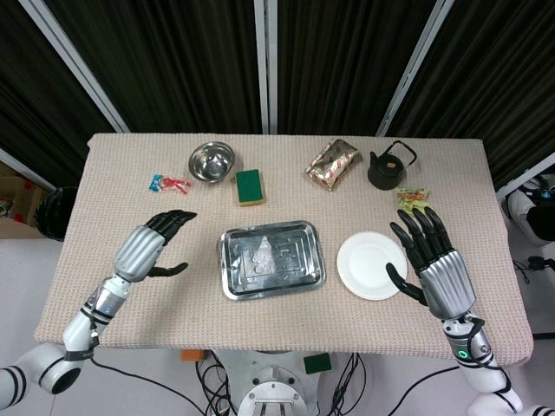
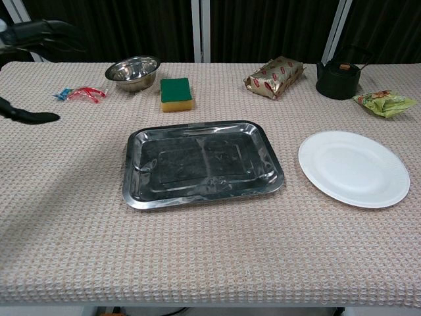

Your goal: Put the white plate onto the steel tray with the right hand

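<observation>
The white plate point(image 1: 369, 265) point(image 2: 352, 167) lies flat on the table, just right of the steel tray point(image 1: 270, 258) point(image 2: 200, 162), which has nothing on it. My right hand point(image 1: 434, 263) hovers at the plate's right edge with its fingers spread, thumb reaching over the rim, holding nothing. It does not show in the chest view. My left hand point(image 1: 150, 244) point(image 2: 29, 46) is off to the left of the tray, fingers apart and holding nothing.
Along the far side stand a steel bowl point(image 1: 212, 161), a green and yellow sponge point(image 1: 250, 186), a gold foil packet point(image 1: 332, 163) and a black teapot point(image 1: 388, 166). A green snack bag point(image 1: 414, 199) lies behind my right hand. Candy wrappers point(image 1: 169, 183) lie at the far left.
</observation>
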